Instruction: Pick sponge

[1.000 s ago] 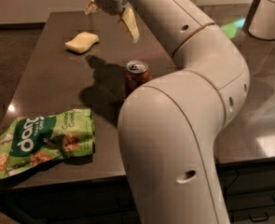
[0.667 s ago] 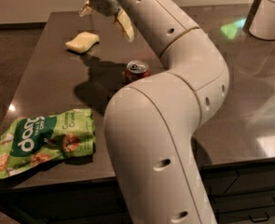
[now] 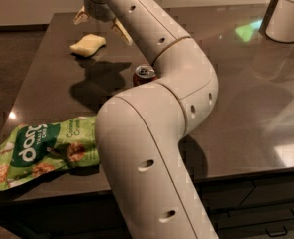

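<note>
The sponge (image 3: 87, 45) is a small pale yellow block lying flat on the dark table (image 3: 246, 98) at the far left. My gripper (image 3: 100, 25) hangs just above and slightly right of it, fingers spread apart and empty. One yellowish finger (image 3: 121, 31) points down to the right of the sponge, the other (image 3: 79, 17) shows at the left. The big white arm runs from the bottom centre up to the gripper.
A red can (image 3: 144, 75) stands right of the sponge, partly behind the arm. A green snack bag (image 3: 42, 151) lies at the front left edge. A white cylindrical container (image 3: 288, 13) stands at the far right corner.
The gripper has moved left and down toward the sponge, and the arm has swung with it across the view.
</note>
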Controlling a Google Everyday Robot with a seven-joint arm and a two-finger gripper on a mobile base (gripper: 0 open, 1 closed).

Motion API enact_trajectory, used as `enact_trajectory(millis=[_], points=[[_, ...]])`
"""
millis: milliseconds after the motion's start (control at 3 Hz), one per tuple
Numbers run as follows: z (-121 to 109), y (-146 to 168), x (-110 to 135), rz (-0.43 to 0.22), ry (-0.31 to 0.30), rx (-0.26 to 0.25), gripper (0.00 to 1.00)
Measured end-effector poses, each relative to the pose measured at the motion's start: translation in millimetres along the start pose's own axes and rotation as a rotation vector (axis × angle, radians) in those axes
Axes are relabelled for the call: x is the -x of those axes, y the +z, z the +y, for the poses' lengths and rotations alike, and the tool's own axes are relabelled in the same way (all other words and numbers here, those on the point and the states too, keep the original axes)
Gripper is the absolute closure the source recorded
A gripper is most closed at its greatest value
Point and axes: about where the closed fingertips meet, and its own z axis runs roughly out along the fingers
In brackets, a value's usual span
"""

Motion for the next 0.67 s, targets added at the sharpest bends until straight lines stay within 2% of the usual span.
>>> enact_trajectory(millis=[333, 667], points=[[-16.7, 14.7, 1.8, 0.011, -0.066, -0.017, 0.00], [-26.6, 24.4, 4.5, 0.015, -0.101, -0.047, 0.00]])
